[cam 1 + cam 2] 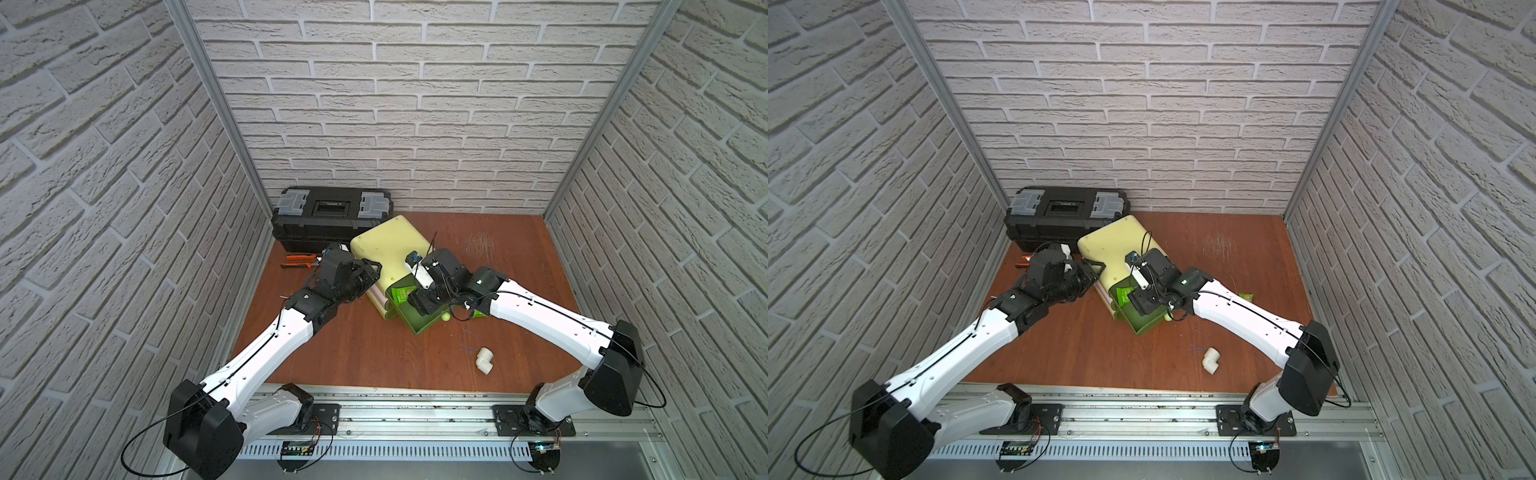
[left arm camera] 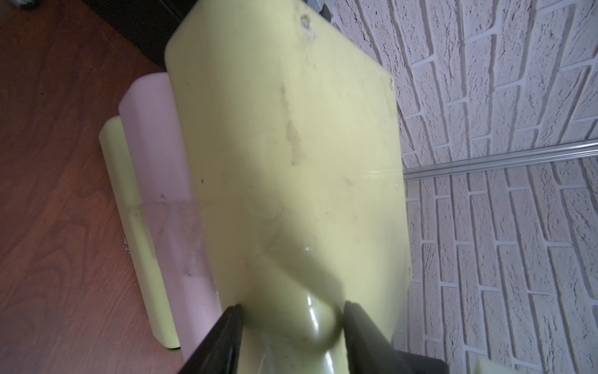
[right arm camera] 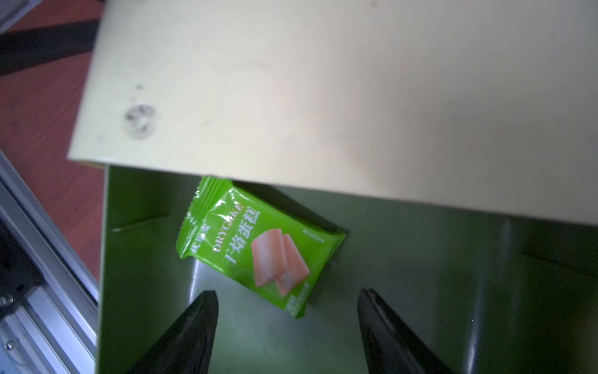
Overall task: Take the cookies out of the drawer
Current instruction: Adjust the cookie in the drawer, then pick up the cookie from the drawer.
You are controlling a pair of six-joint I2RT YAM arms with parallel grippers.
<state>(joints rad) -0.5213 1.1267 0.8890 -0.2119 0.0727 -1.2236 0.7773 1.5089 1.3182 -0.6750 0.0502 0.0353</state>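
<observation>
Right gripper has its jaws spread wide with nothing between them, tips over the glossy dark-green plastic drawer, which stands open from the pale-yellow cabinet. One cookie lies flat on the drawer floor: a bright green crinkly pillow packet, print up, long axis diagonal to the drawer walls, one crimped end under the cabinet top, the other toward the fingertips. Left gripper is clamped on a rounded lump of the cabinet.
</observation>
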